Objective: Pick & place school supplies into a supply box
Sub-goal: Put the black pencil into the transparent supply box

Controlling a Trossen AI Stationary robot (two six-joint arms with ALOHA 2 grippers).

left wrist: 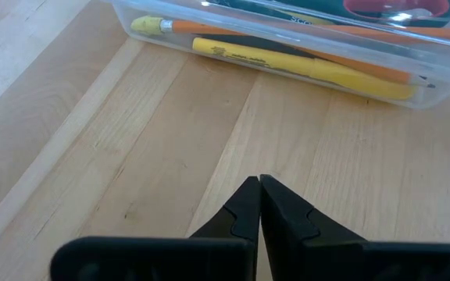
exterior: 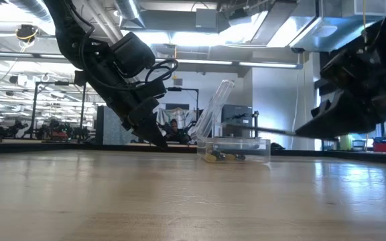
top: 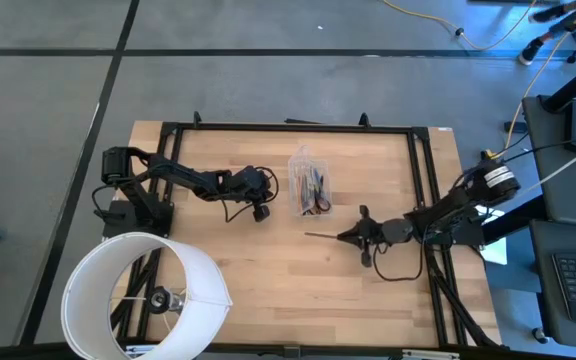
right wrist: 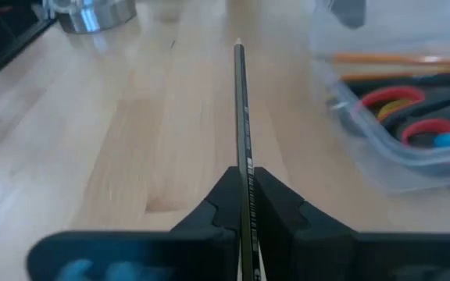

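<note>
Between the fingers of the right gripper (right wrist: 244,195) there's a thin dark pencil (right wrist: 242,117), pinched tight near one end, with the rest sticking straight out ahead of the jaws to a pale tip. From overhead that gripper (top: 351,236) sits right of the table's middle, and the pencil (top: 322,236) pokes out level toward 9 o'clock, its free end stopping just below the box (top: 309,185) without touching it. The box is the clear plastic one near the centre of the table (top: 268,290), lid tipped up and open in the low view. Inside it, the left wrist view shows a yellow marker (left wrist: 303,66) lying along the near wall, an orange pencil (left wrist: 287,47) with a yellow cap right behind it, and something red at the far end. The right wrist view catches scissors (right wrist: 401,113) with red handles in there too, plus a blue bit beside them. The left gripper (left wrist: 258,204) is closed up completely, tips meeting, holding nothing; it hangs low over bare wood a little short of the box's long side. Overhead it (top: 258,190) sits at about 9 o'clock from the box, near but apart. A big white cylinder (top: 148,295) stands at the table's 7 o'clock corner.
</note>
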